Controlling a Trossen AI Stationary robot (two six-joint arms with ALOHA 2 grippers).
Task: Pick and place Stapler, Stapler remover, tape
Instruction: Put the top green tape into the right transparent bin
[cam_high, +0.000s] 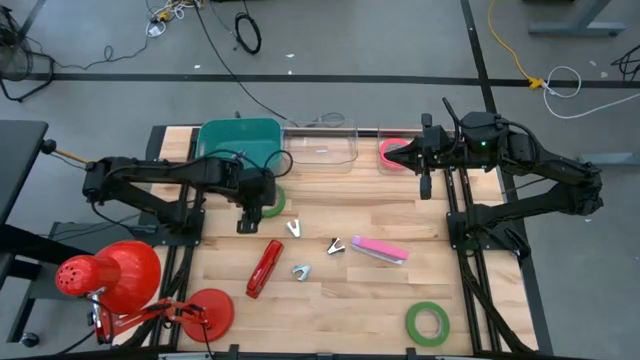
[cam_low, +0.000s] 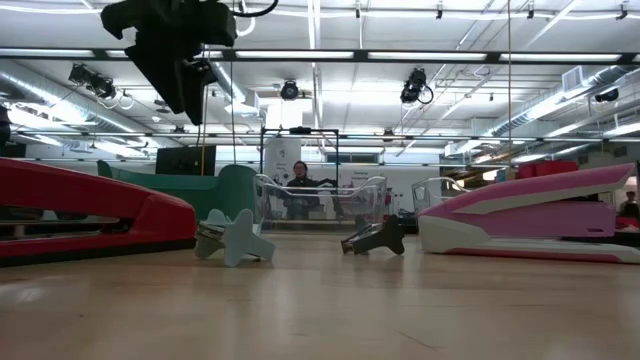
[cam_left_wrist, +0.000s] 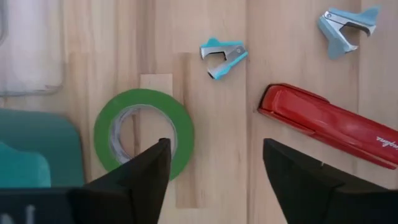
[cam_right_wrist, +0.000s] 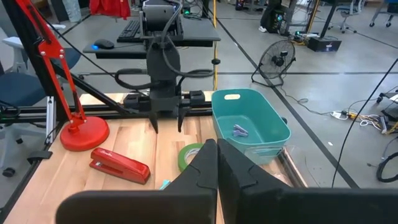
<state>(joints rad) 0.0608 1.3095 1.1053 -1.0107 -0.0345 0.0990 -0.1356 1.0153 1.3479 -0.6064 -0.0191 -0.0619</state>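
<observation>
Wooden table (cam_high: 350, 300): left claw (cam_left_wrist: 214, 174) open above green tape (cam_left_wrist: 144, 134).

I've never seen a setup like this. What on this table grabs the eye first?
Probably the bright red desk lamp at the table's near left corner, then the red stapler and pink stapler lying mid-table among small staple removers. The left tool hangs open above a green tape roll beside the teal bin, and the right tool, fingers together, sits by a pink tape roll at the far edge.
</observation>
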